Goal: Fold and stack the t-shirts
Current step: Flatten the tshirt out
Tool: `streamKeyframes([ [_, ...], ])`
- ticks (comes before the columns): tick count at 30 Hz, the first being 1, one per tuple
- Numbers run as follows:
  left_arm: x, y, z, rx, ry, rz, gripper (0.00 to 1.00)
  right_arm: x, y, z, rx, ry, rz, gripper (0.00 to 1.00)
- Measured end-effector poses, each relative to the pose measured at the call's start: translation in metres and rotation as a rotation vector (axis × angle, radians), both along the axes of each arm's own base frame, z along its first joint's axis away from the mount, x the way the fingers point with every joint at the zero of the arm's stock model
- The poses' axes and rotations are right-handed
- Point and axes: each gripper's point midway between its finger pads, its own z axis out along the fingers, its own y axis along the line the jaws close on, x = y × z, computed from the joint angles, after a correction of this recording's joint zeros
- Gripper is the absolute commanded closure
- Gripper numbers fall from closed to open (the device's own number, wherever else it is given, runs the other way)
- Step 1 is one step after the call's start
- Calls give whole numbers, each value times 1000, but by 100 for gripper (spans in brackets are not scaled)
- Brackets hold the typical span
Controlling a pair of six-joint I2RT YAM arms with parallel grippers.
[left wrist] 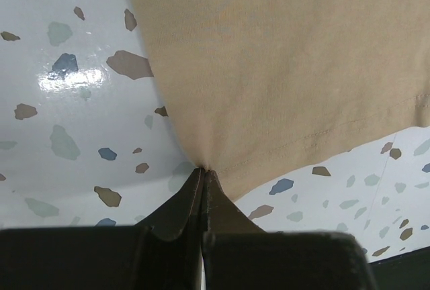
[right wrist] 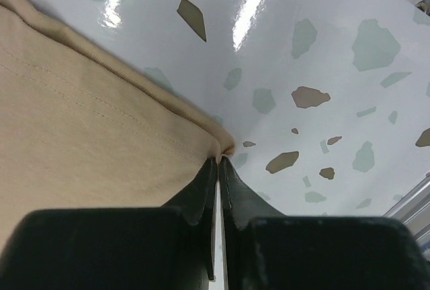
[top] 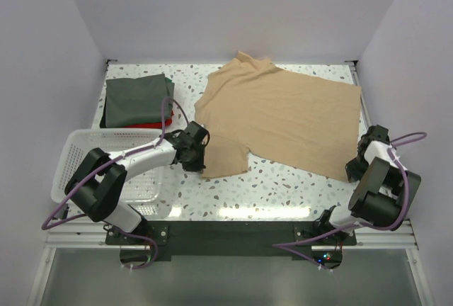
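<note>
Left gripper [left wrist: 203, 169] and right gripper [right wrist: 218, 159] are pinching the tan t-shirt [top: 283, 111].
Jaws are clamping its soft knit hems, stitch lines showing only in wrist views; overhead, it is lying spread on the speckled table [top: 283, 185], grey-green t-shirt [top: 134, 99] folded over red t-shirt [top: 152, 125] far left.

Speckled table [top: 297, 185] bears tan t-shirt [top: 283, 115], folded shirt stack [top: 134, 104]; white basket [top: 78, 150].

The left tool [left wrist: 203, 174] has its dark jaws pressed together on a pinched-up bit of the tan t-shirt's [left wrist: 282, 68] edge. The cloth fans out upward and to the right, with a stitched hem line along its lower border. Beneath it lies the white speckled worktop [left wrist: 60, 122], with a patch of glare at the left
</note>
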Motion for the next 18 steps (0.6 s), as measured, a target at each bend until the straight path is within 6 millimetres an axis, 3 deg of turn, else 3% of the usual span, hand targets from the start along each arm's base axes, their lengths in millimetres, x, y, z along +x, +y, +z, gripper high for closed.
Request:
streamKeyframes([
  [10, 2, -2, 18, -13, -18, -3, 100, 3, 13, 5, 83, -13, 38, 100],
  [18, -9, 4, 43, -43, -40, -6, 100, -13, 24, 31, 117, 26, 73, 100],
])
